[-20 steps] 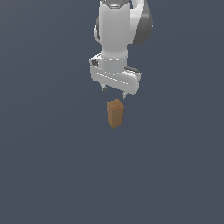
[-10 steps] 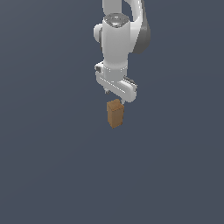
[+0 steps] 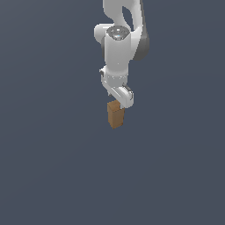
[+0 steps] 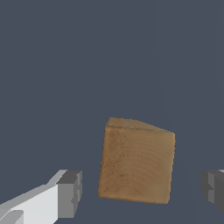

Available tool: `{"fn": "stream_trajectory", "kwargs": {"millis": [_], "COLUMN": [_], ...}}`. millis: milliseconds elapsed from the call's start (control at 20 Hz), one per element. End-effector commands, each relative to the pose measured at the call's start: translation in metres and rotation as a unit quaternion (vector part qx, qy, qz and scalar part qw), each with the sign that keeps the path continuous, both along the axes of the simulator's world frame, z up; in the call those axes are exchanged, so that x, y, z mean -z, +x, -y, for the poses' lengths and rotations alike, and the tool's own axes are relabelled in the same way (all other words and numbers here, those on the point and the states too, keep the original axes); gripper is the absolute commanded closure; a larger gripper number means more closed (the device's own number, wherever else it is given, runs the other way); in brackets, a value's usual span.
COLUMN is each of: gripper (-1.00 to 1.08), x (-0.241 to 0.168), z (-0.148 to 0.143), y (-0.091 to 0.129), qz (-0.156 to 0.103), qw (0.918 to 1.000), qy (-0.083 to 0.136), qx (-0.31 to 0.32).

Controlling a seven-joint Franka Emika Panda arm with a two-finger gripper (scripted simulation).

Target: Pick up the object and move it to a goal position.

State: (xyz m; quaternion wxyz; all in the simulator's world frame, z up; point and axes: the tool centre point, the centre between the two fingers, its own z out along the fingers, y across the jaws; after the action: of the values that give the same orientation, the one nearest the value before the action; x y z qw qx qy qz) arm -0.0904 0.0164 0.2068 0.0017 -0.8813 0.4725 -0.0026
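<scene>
The claw [image 4: 142,190] is open wide, one finger [image 4: 70,193] on each side of the brown block [image 4: 136,164], not touching it.

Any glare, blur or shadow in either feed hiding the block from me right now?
Exterior view: flat, even light, no glare; the gripper covers only the right part of the top of the block. Wrist view: sharp, the block shows wood grain; no cast shadow visible, only the right fingertip is cut by the frame edge.

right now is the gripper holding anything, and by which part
Nothing is held. The gripper is open, its fingertips standing clear on either side of the orange-brown block, with visible gaps and no contact.
</scene>
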Motion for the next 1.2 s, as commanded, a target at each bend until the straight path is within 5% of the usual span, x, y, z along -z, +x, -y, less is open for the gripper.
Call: {"fn": "stream_trajectory", "kwargs": {"millis": [0,1150], "gripper": [-0.92,-0.92], "x": [0.005,0.050], "z": [-0.001,-0.002], "y": [-0.002,-0.007], "qz": [-0.001,-0.003], "qw": [0.9998,0.9988], "qy": [0.000,0.000], "qx": [0.019,0.050]}}
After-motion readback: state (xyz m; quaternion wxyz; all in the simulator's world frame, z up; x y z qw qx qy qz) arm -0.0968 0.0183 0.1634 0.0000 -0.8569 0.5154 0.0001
